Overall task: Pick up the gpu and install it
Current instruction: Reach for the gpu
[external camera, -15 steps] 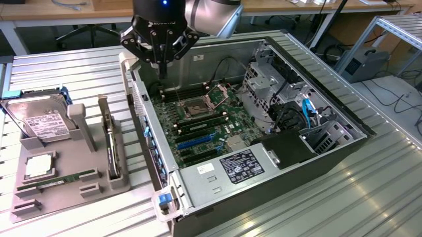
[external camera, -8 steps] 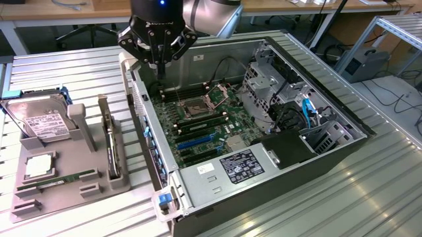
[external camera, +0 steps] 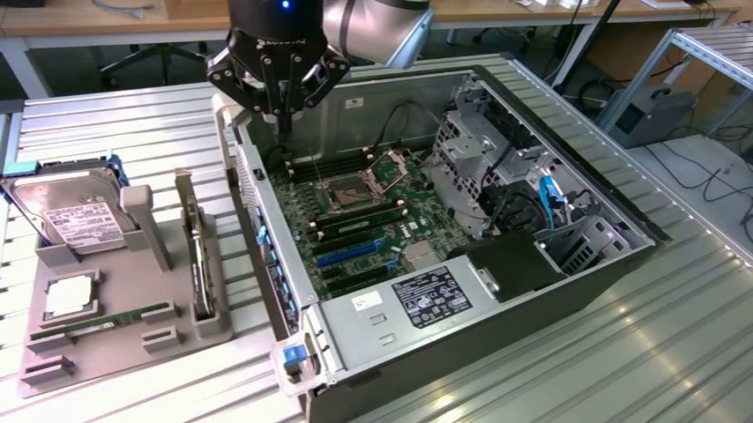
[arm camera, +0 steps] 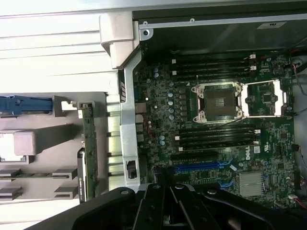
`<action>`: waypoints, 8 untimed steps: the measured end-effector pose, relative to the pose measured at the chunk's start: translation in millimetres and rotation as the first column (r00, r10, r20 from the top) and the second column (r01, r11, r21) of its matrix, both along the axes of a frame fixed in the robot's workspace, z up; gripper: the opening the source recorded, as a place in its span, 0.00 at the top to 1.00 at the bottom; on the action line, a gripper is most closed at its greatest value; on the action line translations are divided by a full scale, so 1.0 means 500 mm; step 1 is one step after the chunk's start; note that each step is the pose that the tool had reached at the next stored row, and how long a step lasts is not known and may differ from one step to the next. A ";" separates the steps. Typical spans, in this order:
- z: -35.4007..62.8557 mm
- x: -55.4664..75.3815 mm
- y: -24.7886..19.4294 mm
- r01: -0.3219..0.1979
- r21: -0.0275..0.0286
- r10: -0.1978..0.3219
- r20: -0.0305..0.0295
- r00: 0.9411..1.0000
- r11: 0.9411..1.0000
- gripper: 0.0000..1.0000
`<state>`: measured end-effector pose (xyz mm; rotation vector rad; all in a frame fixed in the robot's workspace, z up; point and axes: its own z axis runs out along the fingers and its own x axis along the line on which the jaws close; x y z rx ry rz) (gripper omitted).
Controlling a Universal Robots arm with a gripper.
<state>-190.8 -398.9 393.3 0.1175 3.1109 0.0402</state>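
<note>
Gripper [external camera: 282, 119] [arm camera: 167, 192] fully closed, fingers pinched together, nothing in it; hangs over the rear corner of the open PC case [external camera: 389, 97], above the motherboard [external camera: 365, 225] edge; gpu [external camera: 200, 256] [arm camera: 88, 143] untouched, standing on edge in a slot of the grey holder tray [external camera: 106, 352] just beside the case, on the exterior view's left; hard drive [external camera: 77, 220] and RAM stick [external camera: 100, 324] in the same tray; gpu well apart from the gripper
</note>
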 end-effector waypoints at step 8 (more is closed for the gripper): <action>0.000 -0.007 0.0000 0.000 -0.001 0.000 0.000 1.000 1.000 0.89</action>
